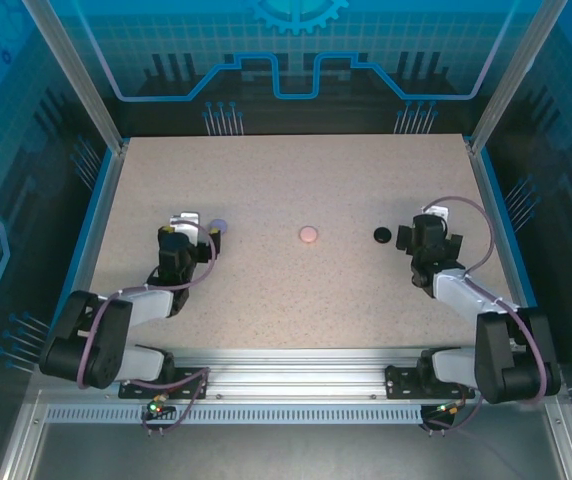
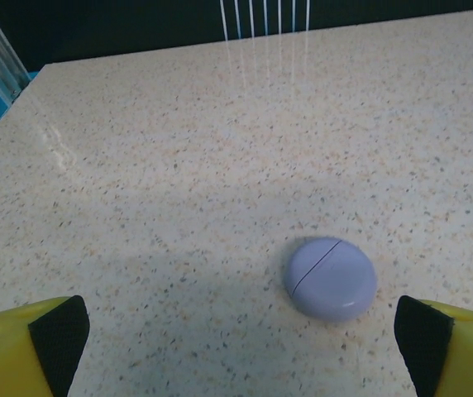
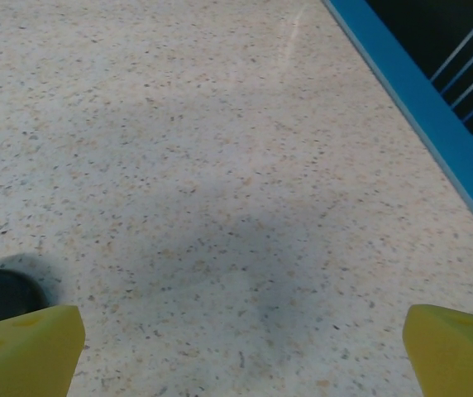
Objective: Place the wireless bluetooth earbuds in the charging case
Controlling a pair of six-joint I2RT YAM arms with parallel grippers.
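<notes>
Left wrist view: the left pincer (image 2: 241, 335) stands wide near a closed lilac case (image 2: 331, 279); right wrist view: the right pincer (image 3: 241, 347) wide beside a black case (image 3: 1, 296).

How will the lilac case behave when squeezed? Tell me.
The lilac case looks smooth and domed, so a grip may slip. Small and hard-shelled, it is probably light and would skid on the table when nudged. Lying flat, it should not roll.

top: high overhead, looking down, far | wrists: low, close, facing forward | shared: tabletop (image 1: 296, 290)
</notes>
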